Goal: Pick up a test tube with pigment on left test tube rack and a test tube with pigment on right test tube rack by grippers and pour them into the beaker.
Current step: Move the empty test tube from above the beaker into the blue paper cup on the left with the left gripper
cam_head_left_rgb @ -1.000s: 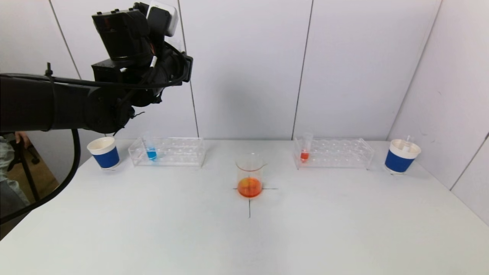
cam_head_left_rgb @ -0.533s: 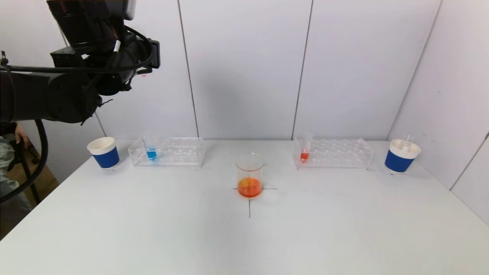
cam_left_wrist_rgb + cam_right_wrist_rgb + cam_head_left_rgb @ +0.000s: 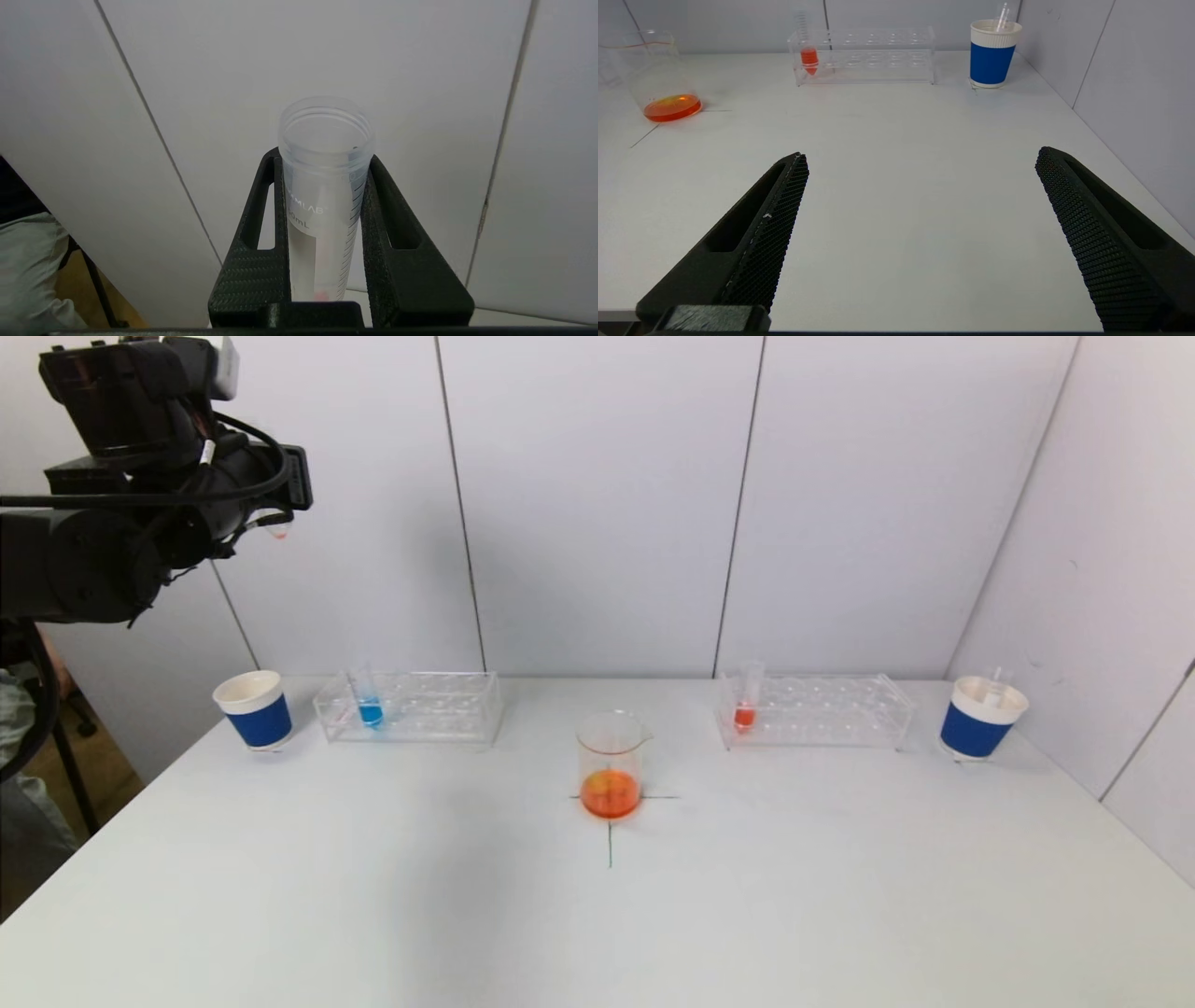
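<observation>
My left gripper (image 3: 324,156) is shut on a clear test tube (image 3: 322,196) that holds only a trace of red at its bottom. It hangs high at the far left, above the left cup; the tube's tip (image 3: 277,530) pokes out from under the arm. A tube with blue pigment (image 3: 369,702) stands in the left rack. A tube with red pigment (image 3: 746,700) stands in the right rack (image 3: 831,711). The beaker (image 3: 611,765) holds orange liquid at the table's centre. My right gripper (image 3: 922,154) is open and empty, low over the table's near right part.
A blue paper cup (image 3: 254,709) stands left of the left rack. Another blue cup (image 3: 980,717), with a clear tube in it, stands right of the right rack. A black cross is drawn under the beaker. Grey wall panels close the back and right side.
My left arm has swung left and away from the middle, carrying the near-empty tube with it. The right arm and everything on the table have stayed put.
</observation>
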